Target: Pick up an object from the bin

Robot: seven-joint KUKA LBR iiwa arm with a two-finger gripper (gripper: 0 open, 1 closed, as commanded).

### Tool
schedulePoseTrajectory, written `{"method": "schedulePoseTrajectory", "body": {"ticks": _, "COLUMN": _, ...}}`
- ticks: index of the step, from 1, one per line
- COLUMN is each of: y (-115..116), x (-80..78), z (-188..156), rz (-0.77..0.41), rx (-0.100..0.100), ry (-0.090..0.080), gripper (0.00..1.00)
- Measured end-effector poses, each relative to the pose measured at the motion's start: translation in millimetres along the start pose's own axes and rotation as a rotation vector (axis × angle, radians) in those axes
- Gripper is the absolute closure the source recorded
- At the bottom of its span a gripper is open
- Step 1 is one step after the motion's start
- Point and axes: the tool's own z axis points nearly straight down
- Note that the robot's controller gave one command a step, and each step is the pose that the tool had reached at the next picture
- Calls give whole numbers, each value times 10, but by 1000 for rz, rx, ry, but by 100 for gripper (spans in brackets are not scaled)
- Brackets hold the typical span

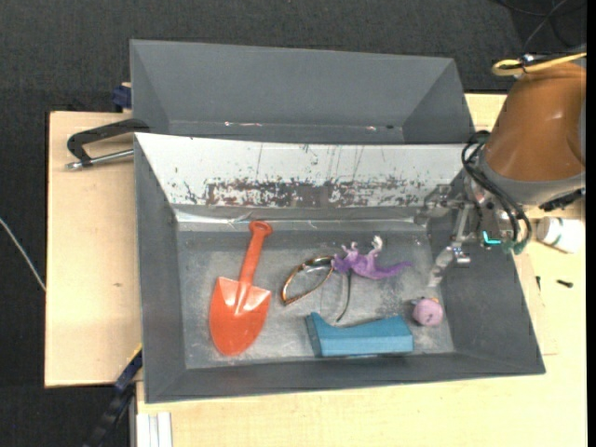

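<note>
My gripper [450,251] hangs at the right side of the bin, close to the right wall and above the floor. Just below it and slightly left lies a small pink-purple ball [427,311]. Left of the gripper, a purple toy lizard [369,264] lies in the middle of the floor. A blue rectangular block [361,336] rests along the front wall, left of the ball. Nothing shows in the gripper.
A pair of brown-rimmed glasses [310,280] lies beside the lizard, and an orange toy shovel [240,298] lies at the left. The arm with its orange cover reaches in over the right rim.
</note>
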Motion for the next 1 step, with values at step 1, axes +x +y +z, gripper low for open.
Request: {"method": "schedulePoseTrajectory", "body": {"ticks": 1, "y": 5, "x": -12, "z": -44, "rz": -2, "rx": 1, "ry": -7, "gripper": 0}}
